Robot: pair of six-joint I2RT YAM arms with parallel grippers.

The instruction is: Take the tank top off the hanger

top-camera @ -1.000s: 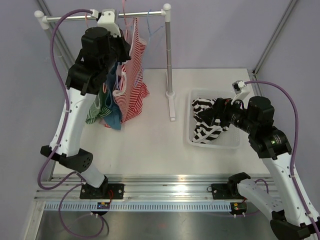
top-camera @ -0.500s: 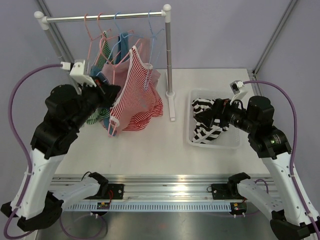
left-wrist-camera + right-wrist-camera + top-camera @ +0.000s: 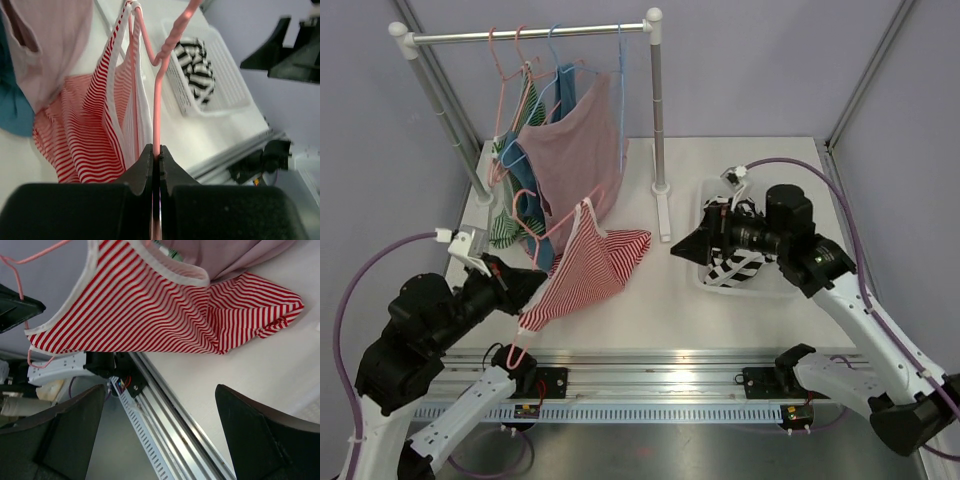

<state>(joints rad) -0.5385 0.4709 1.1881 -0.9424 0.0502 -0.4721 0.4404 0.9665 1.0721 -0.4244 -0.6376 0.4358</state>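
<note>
Left arm has pulled back off the rail (image 3: 530,33) to the near left corner, taking the pink hanger (image 3: 156,110) with it; right arm has swung slightly toward center. Left fingers (image 3: 530,285) are clamped fully closed on the hanger wire. The red-striped tank top (image 3: 590,275) is still threaded on the hanger, stretched from the left fingers toward mid-tabletop (image 3: 650,310), and its hem end appears to rest there in front of the rack. Right fingers (image 3: 688,245) are spread wide, holding nothing, pointed at the tank top and apart from it. Black-and-white striped garment (image 3: 735,268) sits in the basket.
</note>
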